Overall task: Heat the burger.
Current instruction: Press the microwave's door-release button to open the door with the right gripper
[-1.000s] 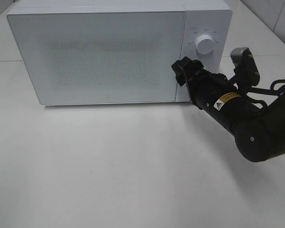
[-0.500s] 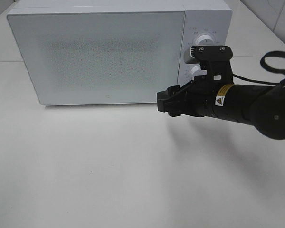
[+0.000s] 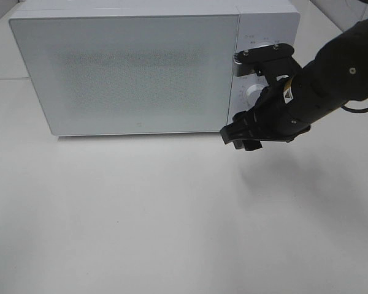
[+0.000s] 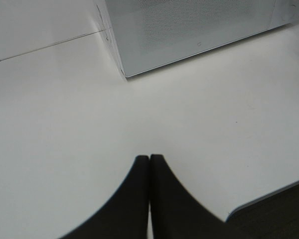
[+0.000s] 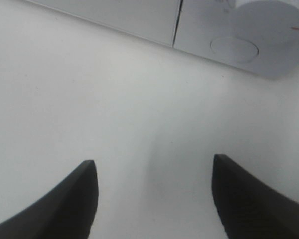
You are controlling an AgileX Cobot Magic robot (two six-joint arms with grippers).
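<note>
At the right gripper: spread wide, clasping nothing, touching nothing. Poised above the white table, just in front of the microwave, below its control panel and near its front right corner. Tilted down toward the table at the seam between door and panel.

From the right wrist view: two dark fingers well apart over bare table, with the microwave's lower edge close ahead and a round knob blurred at the panel. From the high view instead: a lower knob just behind the arm, and the whole door shut and frosted.

At the left gripper: closed tip to tip on nothing. Shown only by the left wrist view, well apart from the microwave, out in front of its front left corner, above the table.

As for the burger: not seen in any view; no telling where it lies relative to either gripper, nor whether behind the shut door.
</note>
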